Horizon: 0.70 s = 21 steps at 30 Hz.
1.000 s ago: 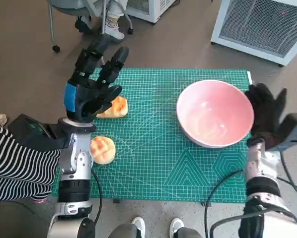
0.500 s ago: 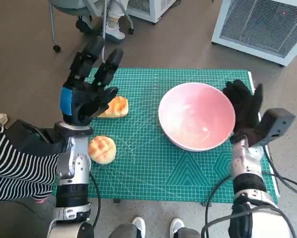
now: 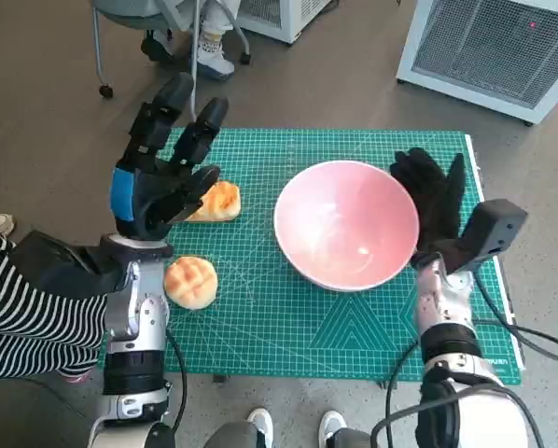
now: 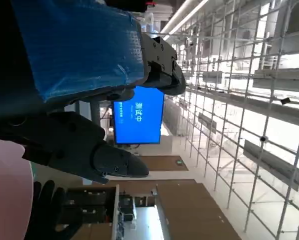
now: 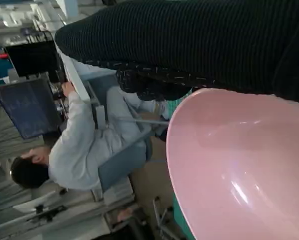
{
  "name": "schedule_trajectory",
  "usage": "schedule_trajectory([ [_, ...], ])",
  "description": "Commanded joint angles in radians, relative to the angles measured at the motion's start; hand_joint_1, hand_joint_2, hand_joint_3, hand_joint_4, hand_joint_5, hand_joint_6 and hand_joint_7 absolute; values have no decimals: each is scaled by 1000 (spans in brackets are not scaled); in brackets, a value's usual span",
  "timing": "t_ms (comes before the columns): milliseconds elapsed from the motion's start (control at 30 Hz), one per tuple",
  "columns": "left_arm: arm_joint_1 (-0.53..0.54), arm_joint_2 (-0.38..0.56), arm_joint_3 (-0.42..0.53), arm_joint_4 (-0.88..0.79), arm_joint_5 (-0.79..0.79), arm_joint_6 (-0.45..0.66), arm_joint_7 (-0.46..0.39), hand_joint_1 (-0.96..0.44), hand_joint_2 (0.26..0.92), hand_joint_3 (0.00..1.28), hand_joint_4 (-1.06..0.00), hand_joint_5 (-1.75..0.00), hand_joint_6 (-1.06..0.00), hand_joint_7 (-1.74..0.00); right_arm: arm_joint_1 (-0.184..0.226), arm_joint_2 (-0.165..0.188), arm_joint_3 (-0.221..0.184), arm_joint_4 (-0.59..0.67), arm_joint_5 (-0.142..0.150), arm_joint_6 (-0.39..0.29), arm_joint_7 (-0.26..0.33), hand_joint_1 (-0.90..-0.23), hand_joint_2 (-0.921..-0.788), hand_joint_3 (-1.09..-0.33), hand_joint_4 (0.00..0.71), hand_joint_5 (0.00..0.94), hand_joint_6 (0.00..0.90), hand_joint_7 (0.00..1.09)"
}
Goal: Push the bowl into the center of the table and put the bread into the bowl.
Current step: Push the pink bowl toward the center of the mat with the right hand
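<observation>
The pink bowl (image 3: 346,225) sits on the green cutting mat (image 3: 288,317), slightly toward the robot's right of the mat's middle. The right hand (image 3: 431,198) lies flat against the bowl's outer wall on the side away from the bread, fingers extended, holding nothing. The right wrist view shows the glove directly over the bowl rim (image 5: 209,100).

The left hand (image 3: 160,173) is raised above the mat on the far side from the bowl, fingers spread wide, empty. Below it lie 2 pieces of bread: an orange piece (image 3: 216,202) partly hidden by the fingers, and a round bun (image 3: 191,281) nearer the robot. Both are well apart from the bowl.

Risks, as judged from this state:

1. The push acts high on a sloped wall. The bowl may tip or rotate instead of sliding.
2. Overshoot would drive the bowl into the 2 bread pieces and scatter them.
3. The glove may slip over the rim.
4. The left hand hides part of the orange piece, so a grasp there could be misjudged.
</observation>
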Motion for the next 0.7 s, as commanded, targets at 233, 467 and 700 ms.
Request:
schedule_trajectory([
  [233,3,1,-8,-3,6,-6,2,-395,921,167,-439,0,-305,-335,-1,18,16,8,-11,27,0,-606,-921,-861,145,1,132,173],
  [467,2,-1,-10,0,-9,6,-11,-402,921,165,-438,0,-310,-326,8,-21,38,-18,-30,-7,-17,-601,-921,-875,150,3,133,160],
  [700,-5,-4,-10,14,-17,5,-24,-404,921,164,-430,0,-303,-308,22,-58,56,-90,-56,-91,-49,-612,-921,-874,160,7,139,156],
])
